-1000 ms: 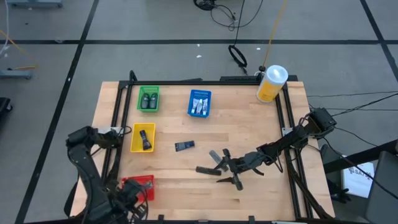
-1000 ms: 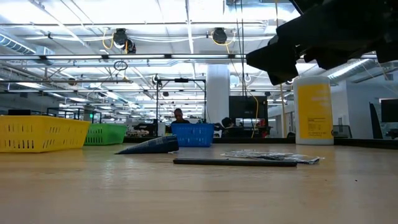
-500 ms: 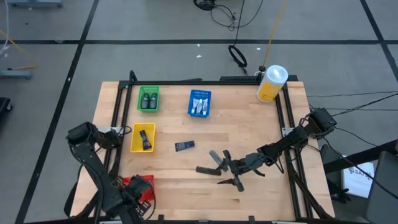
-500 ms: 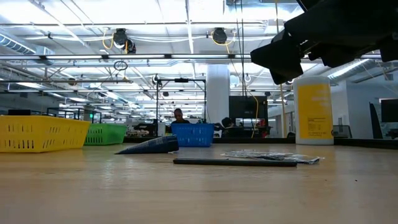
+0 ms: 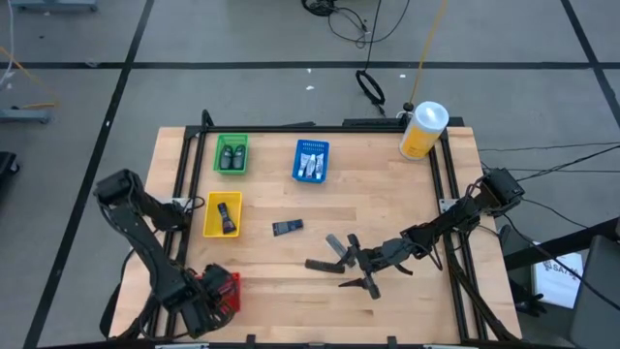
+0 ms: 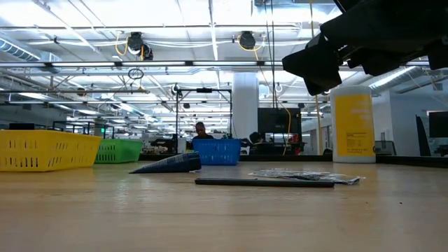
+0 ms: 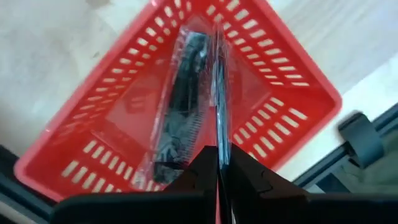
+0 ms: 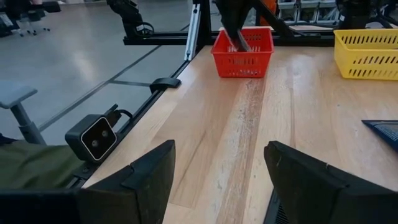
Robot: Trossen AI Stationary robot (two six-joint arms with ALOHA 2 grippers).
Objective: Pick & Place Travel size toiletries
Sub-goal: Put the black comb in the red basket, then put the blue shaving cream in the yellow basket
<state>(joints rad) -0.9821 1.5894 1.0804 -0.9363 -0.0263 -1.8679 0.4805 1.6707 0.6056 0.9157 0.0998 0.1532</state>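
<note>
Left tool point(image 7: 217, 163) points down into the red tray point(image 7: 292, 74), pinching a clear packet point(image 7: 186, 106); right tool point(image 5: 356, 268) spread.

Bright, even light falls from ceiling strip lamps point(image 6: 105, 14) seen in the low view. Shadows on the tabletop point(image 5: 387, 204) are soft. The left wrist view is blurred close up.

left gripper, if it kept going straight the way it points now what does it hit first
Most likely the clear packet lying in the red tray. The left gripper, shut, points straight down into that tray, its tips just above the packet. Depth is hard to judge, so it may already touch.
</note>
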